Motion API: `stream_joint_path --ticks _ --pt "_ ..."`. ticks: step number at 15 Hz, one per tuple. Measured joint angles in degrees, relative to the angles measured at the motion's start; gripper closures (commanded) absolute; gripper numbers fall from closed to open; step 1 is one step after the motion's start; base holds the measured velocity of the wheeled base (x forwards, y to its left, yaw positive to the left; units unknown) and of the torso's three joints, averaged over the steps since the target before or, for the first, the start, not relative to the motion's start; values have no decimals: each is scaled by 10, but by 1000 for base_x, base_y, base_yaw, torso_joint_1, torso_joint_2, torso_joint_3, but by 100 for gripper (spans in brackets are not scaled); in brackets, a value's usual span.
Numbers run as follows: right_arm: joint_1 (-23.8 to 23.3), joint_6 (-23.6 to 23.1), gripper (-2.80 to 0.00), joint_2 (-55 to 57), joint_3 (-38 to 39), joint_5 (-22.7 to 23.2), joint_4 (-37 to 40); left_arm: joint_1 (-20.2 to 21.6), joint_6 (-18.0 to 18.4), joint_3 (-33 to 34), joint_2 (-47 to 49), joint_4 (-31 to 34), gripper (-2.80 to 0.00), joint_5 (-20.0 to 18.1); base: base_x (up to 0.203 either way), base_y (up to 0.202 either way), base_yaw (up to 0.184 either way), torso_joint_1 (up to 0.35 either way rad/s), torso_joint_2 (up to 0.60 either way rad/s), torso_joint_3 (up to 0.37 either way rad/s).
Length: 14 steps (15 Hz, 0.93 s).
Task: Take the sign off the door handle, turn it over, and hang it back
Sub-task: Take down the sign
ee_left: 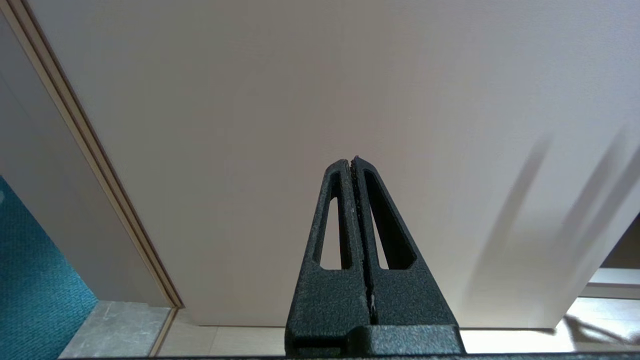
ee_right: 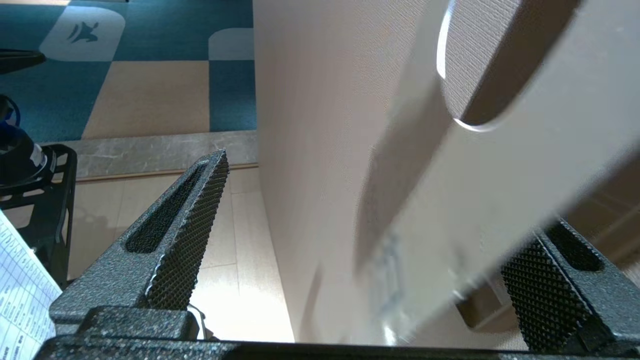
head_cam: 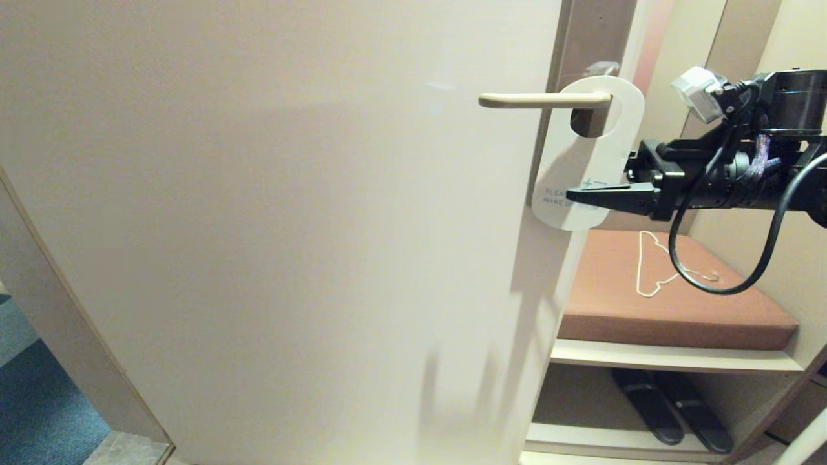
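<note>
White flat card sign (head_cam: 585, 161) w/ rounded top hangs by its hole on slim cream metal door handle (head_cam: 543, 100). Right gripper (head_cam: 585, 196) spread wide, sign's lower end between its fingers. Left gripper (ee_left: 352, 162) pressed closed, empty, facing pale door (head_cam: 291, 226).

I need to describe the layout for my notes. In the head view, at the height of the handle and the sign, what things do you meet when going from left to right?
Pale door → door handle → sign, white side showing → right gripper, fingers open around the sign's lower edge.
</note>
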<state>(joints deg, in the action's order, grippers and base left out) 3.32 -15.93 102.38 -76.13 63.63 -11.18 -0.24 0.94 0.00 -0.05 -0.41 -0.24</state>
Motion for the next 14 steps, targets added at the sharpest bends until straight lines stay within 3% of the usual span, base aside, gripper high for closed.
stream_joint_path --ticks 14 --pt "11 1 -280 37 -41 12 2 0 0 0 0 0 0 0 0 0 0 0 0 0"
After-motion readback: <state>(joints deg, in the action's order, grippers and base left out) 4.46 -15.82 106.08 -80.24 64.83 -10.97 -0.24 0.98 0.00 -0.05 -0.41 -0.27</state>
